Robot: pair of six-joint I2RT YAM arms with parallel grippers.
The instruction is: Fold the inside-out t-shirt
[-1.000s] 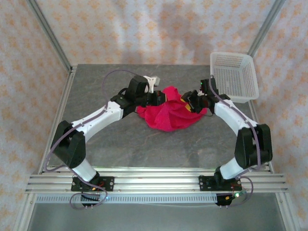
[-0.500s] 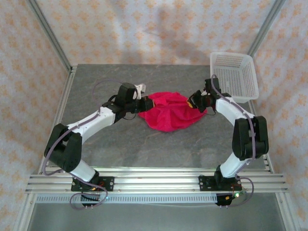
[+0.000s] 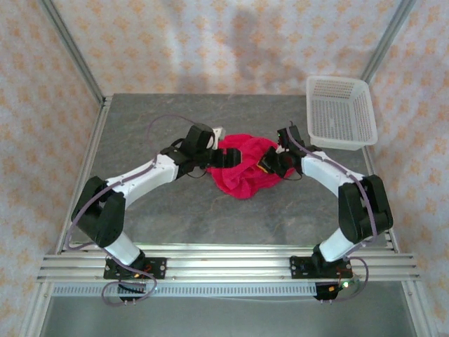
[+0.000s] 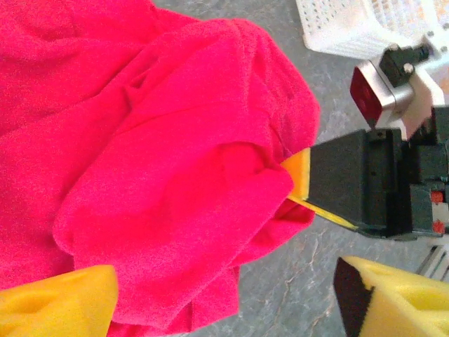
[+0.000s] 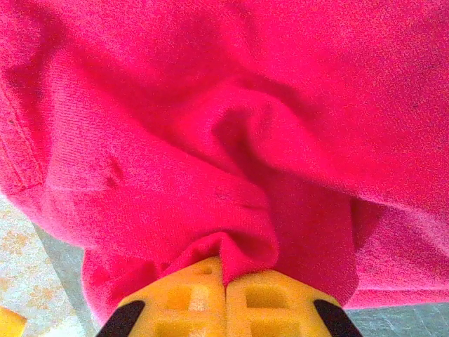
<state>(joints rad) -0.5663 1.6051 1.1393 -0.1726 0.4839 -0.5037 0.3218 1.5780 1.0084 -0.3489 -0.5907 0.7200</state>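
Item: inside-out t-shirt (image 3: pixel 242 168), bright red, bunched in a heap mid-bench (image 3: pixel 175 210), nearer the far edge.
Left gripper (image 4: pixel 224 309): jaws wide apart at the heap's left side, one yellow pad (image 4: pixel 56 302) just beside the cloth, nothing gripped.
Right gripper (image 5: pixel 224 295): pads pressed together, pinching a fold on the heap's right side.
White basket (image 3: pixel 342 112): far right corner, apart from the shirt.
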